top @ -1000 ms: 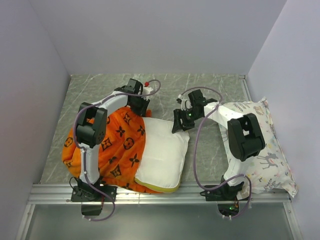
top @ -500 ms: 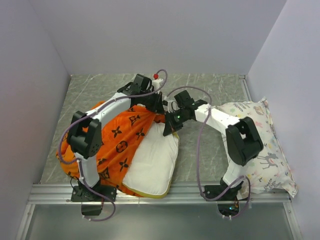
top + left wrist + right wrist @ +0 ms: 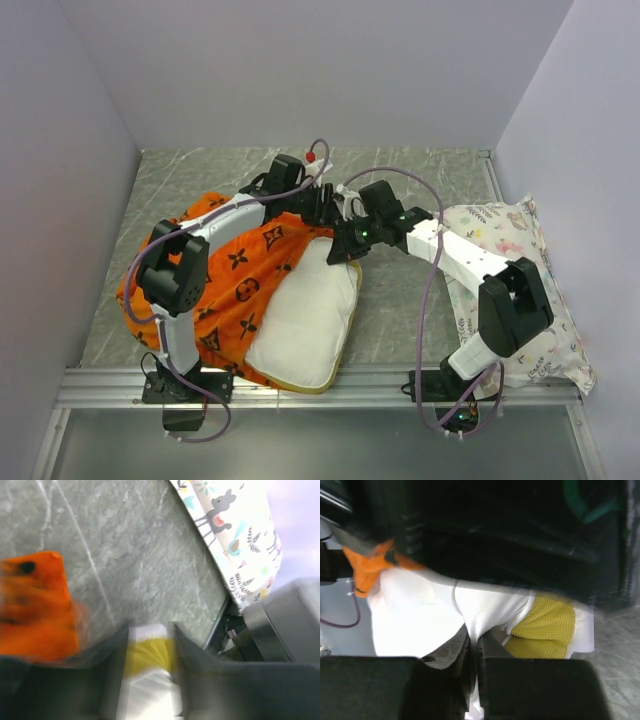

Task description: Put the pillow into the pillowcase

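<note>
The white pillow [image 3: 300, 320] lies at the table's front middle, its left side under the orange pillowcase [image 3: 235, 265]. Both grippers meet at the pillow's far corner. My left gripper [image 3: 322, 212] has its fingers on either side of the pillow's corner and yellow band [image 3: 149, 657] in the left wrist view, with orange pillowcase [image 3: 35, 605] outside its left finger. My right gripper [image 3: 343, 250] is shut on a pinch of white pillow fabric [image 3: 420, 615] in the right wrist view, next to the yellow band [image 3: 545, 625]. A bit of orange pillowcase [image 3: 367, 562] shows at the upper left there.
A white pillow printed with deer and plants [image 3: 520, 290] lies along the right wall and shows in the left wrist view [image 3: 235, 535]. Grey walls close in the left, back and right. A metal rail [image 3: 320, 385] runs along the front edge.
Both grippers have moved together at the pillow's far corner, the left one going right. The pillow has turned and shifted left, and the orange case has spread further along it.
</note>
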{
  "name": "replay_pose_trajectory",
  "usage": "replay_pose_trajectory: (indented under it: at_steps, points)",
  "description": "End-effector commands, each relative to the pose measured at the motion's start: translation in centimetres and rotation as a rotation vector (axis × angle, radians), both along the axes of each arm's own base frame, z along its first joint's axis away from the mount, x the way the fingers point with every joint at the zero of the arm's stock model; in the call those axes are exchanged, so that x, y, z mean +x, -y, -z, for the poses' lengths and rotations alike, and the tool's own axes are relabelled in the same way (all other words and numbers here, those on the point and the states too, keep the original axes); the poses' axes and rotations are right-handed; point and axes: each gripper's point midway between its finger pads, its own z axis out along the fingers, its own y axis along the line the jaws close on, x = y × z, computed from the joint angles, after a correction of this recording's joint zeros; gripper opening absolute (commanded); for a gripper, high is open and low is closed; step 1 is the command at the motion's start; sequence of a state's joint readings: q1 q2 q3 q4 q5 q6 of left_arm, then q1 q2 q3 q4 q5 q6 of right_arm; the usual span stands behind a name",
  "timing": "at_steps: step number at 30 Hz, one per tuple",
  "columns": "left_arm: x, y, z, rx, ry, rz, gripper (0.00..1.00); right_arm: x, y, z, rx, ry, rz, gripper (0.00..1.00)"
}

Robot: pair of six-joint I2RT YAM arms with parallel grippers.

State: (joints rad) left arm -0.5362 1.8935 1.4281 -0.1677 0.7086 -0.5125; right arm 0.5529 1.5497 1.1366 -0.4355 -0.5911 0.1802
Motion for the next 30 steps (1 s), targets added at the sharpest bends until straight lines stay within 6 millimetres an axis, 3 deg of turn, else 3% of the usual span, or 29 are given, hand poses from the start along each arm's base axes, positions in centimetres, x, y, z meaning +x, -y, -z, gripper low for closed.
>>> replay_pose_trajectory:
  at_steps: [1,2,3,4,5,6,8,9,10,11,13,17,21,23,24,26,27,28,29,30]
  points:
    - [2.2,-1.2,-4.8,-0.041,0.121,0.003,0.52,2.6,-0.7,-1.3,0.051,0.101,0.033,0.31]
    - [2.8,-2.4,-5.1,-0.001,0.177,0.004,0.57,2.8,0.0,-1.2,0.037,0.096,0.046,0.46]
    - [2.8,-3.8,-6.4,0.033,0.211,-0.012,0.64,3.6,1.3,-1.2,0.018,0.091,0.082,0.70]
    - [3.6,-5.6,-6.7,0.080,0.243,-0.043,0.78,4.0,2.4,-1.3,0.006,0.091,0.109,0.76]
    - [4.6,-7.4,-6.7,0.178,0.341,-0.067,0.81,3.7,3.6,-1.8,-0.002,0.079,0.128,0.81]
    - [3.9,-9.0,-7.2,0.240,0.363,-0.075,0.82,4.4,5.4,-2.0,-0.005,0.074,0.173,0.89]
    - [4.0,-11.5,-7.0,0.368,0.441,-0.106,0.82,3.3,7.2,-1.7,-0.013,0.026,0.202,0.91]
    - [2.7,-12.7,-6.3,0.417,0.440,-0.095,0.82,3.0,8.1,-1.2,-0.020,0.000,0.219,0.92]
    - [2.1,-13.4,-5.8,0.446,0.443,-0.090,0.80,1.4,8.3,-0.1,-0.028,-0.066,0.202,0.92]
    - [1.0,-14.2,-3.9,0.483,0.412,-0.076,0.80,0.5,8.4,0.4,-0.028,-0.097,0.188,0.92]
    - [-0.4,-14.7,-3.4,0.486,0.400,-0.071,0.78,-1.4,8.2,1.9,-0.012,-0.180,0.166,0.92]
    - [-2.8,-13.7,-0.5,0.485,0.327,-0.021,0.76,-3.2,6.3,3.2,0.074,-0.291,0.101,0.92]
    - [-4.1,-10.6,2.1,0.498,0.290,0.058,0.70,-4.4,4.4,4.8,0.096,-0.397,0.039,0.91]
    - [-4.5,-9.4,2.7,0.479,0.245,0.056,0.65,-4.9,3.7,6.1,0.092,-0.454,0.019,0.88]
    - [-4.7,-8.8,3.7,0.485,0.221,0.072,0.62,-5.0,3.4,6.3,0.096,-0.474,0.013,0.79]
    - [-4.6,-8.0,3.9,0.460,0.192,0.069,0.42,-5.0,2.9,6.9,0.110,-0.505,-0.002,0.69]
    - [-4.7,-7.6,4.1,0.449,0.173,0.078,0.31,-4.9,2.7,6.9,0.115,-0.517,0.002,0.57]
    - [-4.9,-6.8,3.6,0.411,0.160,0.094,0.08,-4.6,2.4,6.7,0.139,-0.512,-0.002,0.51]
    - [-4.7,-5.9,2.5,0.378,0.179,0.103,0.00,-4.4,2.2,6.6,0.153,-0.507,-0.003,0.45]
    - [-4.8,-4.9,1.6,0.335,0.199,0.128,0.00,-4.3,1.9,6.4,0.168,-0.526,0.012,0.32]
